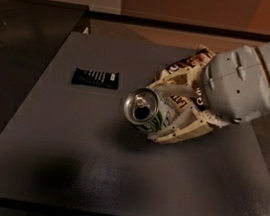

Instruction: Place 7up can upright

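**tabletop_tim:** So what are the fingers doing here?

**canwatcher:** The cream fingers are clamped onto the 7up can, one above its body and one below, closed in only as far as the can lets them. So the gripper has a solid hold, right of the table's middle.

**tabletop_tim:** And the can is upright?

**canwatcher:** Nope, it's on its side, with the silver top and pull-tab hole pointing left and toward the camera. There's a shadow under it, but it's held clear of the table.

**tabletop_tim:** Anything else around?

**canwatcher:** The grey wrist housing sits just right of the fingers. A brown-and-cream snack bag peeks out behind the gripper, and a flat black bar lies well off to the left.
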Robot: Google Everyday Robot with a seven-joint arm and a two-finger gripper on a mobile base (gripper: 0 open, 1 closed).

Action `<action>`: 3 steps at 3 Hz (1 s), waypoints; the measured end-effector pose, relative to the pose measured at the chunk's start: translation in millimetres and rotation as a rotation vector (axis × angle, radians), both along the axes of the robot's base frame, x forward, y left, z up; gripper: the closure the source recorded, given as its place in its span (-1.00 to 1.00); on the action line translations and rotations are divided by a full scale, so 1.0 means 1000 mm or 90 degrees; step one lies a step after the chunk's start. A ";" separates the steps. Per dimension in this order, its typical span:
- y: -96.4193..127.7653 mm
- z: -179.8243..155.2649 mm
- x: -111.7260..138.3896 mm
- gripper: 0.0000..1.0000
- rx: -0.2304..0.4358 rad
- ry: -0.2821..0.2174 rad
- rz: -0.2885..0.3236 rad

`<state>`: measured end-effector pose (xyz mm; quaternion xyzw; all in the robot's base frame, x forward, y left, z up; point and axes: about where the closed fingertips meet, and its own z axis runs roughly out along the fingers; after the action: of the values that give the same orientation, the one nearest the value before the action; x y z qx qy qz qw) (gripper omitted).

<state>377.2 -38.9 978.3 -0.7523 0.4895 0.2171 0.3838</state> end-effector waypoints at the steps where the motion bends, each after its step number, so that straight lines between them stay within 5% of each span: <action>1: 0.001 0.000 0.000 1.00 0.001 0.004 0.002; 3: 0.014 -0.023 -0.004 1.00 0.023 0.107 0.021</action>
<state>373.1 -25.1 955.7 -0.7322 0.5037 0.2943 0.3514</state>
